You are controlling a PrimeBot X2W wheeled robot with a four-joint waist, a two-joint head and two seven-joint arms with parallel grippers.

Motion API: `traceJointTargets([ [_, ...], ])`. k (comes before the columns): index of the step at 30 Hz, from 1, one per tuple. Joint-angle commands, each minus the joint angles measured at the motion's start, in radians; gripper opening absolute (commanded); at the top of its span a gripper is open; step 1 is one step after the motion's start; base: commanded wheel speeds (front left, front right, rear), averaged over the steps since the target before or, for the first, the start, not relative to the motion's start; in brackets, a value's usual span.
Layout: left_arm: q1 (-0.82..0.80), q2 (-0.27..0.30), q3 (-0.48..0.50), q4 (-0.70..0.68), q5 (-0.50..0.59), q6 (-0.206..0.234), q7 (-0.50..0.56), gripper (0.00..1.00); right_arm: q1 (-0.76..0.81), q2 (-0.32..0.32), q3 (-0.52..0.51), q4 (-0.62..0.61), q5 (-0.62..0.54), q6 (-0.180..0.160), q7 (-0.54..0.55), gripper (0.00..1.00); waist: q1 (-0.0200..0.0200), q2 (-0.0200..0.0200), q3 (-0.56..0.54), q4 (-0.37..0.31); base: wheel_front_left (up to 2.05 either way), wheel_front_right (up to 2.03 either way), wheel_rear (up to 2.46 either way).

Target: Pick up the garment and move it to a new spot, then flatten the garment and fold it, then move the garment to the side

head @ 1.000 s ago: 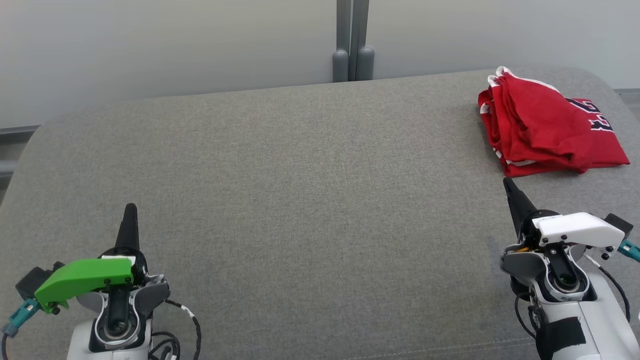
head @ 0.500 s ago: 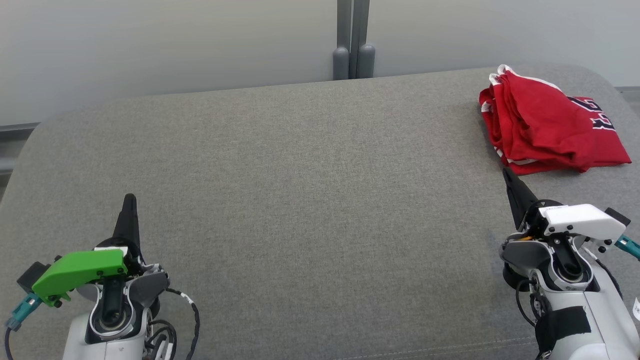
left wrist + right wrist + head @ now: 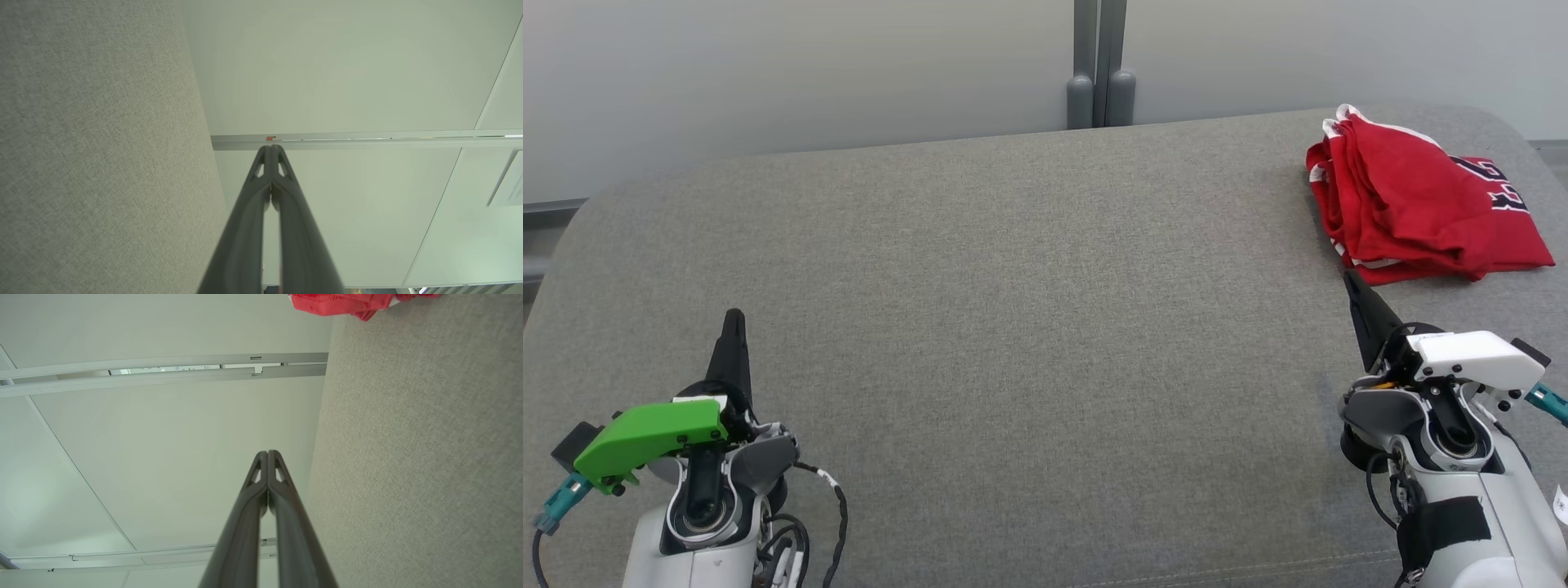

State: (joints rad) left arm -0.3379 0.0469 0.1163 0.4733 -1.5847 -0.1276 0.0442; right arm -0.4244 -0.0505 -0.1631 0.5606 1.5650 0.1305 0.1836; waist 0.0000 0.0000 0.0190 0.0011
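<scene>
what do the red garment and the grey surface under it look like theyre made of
Garment: thin, soft cloth, probably a light jersey knit, matte. It lies in limp layers with small crumpled folds. The exact fibre cannot be told.
Surface: grey woven upholstery fabric, matte and slightly coarse. A fine flecked weave shows close up, and the rounded edges suggest padding beneath.

The left hand (image 3: 734, 314) sits slightly farther forward than a second ago. The right hand (image 3: 1349, 279) also reaches farther forward, and its tip is now level with the near corner of the red garment (image 3: 1413, 204) rather than just short of it.
</scene>
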Motion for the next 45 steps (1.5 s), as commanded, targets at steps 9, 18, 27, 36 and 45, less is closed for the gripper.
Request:
traceJointTargets([
  [9, -0.011, 0.006, 0.001, 0.0, -0.01, -0.006, 0.004, 0.0, -0.008, -0.005, -0.002, 0.002, 0.004, 0.0, 0.003, 0.0, 0.0, 0.0, 0.0, 0.0, 0.0, 0.0, 0.0],
  [18, -0.011, 0.006, 0.001, 0.0, -0.01, -0.006, 0.004, 0.0, -0.008, -0.005, -0.002, 0.002, 0.004, 0.001, 0.003, 0.0, 0.0, 0.0, 0.0, 0.0, 0.0, 0.0, 0.0],
  [27, -0.011, 0.006, 0.001, 0.0, -0.01, -0.006, 0.004, 0.0, -0.008, -0.005, -0.001, 0.002, 0.004, 0.0, 0.002, 0.0, 0.0, 0.0, 0.0, 0.0, 0.0, 0.0, 0.0],
  [36, -0.011, 0.006, 0.001, 0.0, -0.01, -0.006, 0.004, 0.0, -0.008, -0.005, -0.001, 0.002, 0.004, 0.0, 0.002, 0.0, 0.0, 0.0, 0.0, 0.0, 0.0, 0.0, 0.0],
  [45, -0.011, 0.006, 0.001, 0.0, -0.01, -0.006, 0.003, 0.0, -0.008, -0.005, -0.001, 0.002, 0.004, 0.0, 0.002, 0.0, 0.0, 0.0, 0.0, 0.0, 0.0, 0.0, 0.0],
])
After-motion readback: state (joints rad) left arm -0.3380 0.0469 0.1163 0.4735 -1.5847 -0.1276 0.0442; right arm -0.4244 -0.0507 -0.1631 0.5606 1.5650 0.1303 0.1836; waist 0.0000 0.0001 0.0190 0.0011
